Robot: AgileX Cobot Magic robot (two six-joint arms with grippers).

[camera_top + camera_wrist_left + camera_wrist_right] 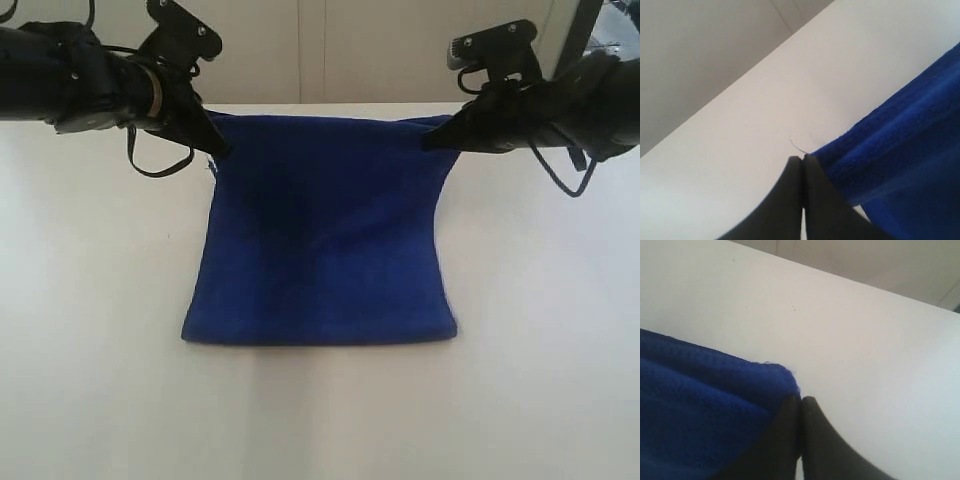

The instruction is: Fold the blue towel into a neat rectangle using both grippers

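The blue towel point(320, 240) lies spread on the white table point(90, 360), its near edge flat and its far edge stretched between the two claws. My left gripper point(215, 148) is shut on the far left corner, where a loose thread point(796, 145) sticks out past the closed tips point(803, 159). My right gripper point(432, 140) is shut on the far right corner. In the right wrist view the blue towel point(700, 405) bunches against the closed jaws of that gripper point(801, 400). In the left wrist view the blue towel point(900, 150) runs off behind one finger.
A pale wall point(320, 50) rises just behind the table's far edge. Black cables point(160, 168) loop under the left arm and the right arm point(565, 180). Bare white tabletop surrounds the towel on the left, right and front.
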